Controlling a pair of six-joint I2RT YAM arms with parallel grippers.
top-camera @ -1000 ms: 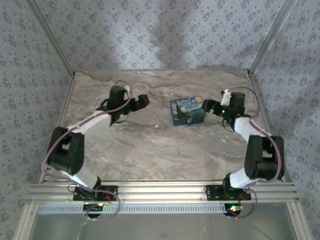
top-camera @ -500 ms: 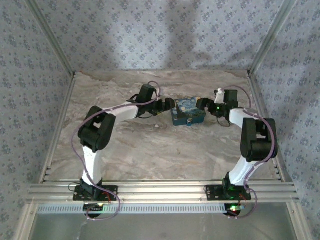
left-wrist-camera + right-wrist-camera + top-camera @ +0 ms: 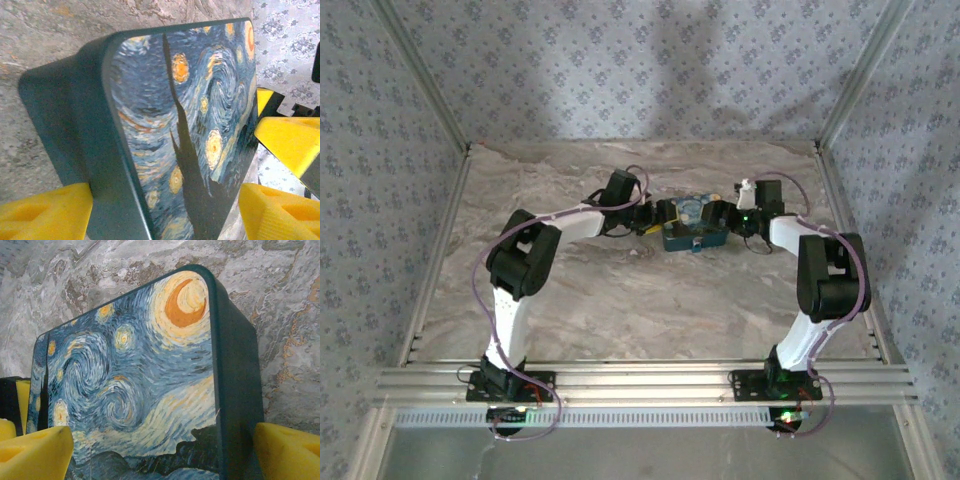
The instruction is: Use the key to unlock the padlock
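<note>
The box [image 3: 692, 228] is a dark-blue block with swirling yellow stars. The left fingers [image 3: 45, 212] straddle it, spread, from 9 o'clock; the right fingers [image 3: 35, 452] likewise from 3.

A marble-patterned table [image 3: 620, 300] spans the scene. Blue floral-patterned walls [image 3: 650, 70] stand at its far, left and right sides. Aluminium rails [image 3: 650, 380] run along its near edge.

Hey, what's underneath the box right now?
The box rests on the marble table, and bare tabletop shows all around it. Its underside is covered, so whether anything lies beneath it cannot be told.
</note>
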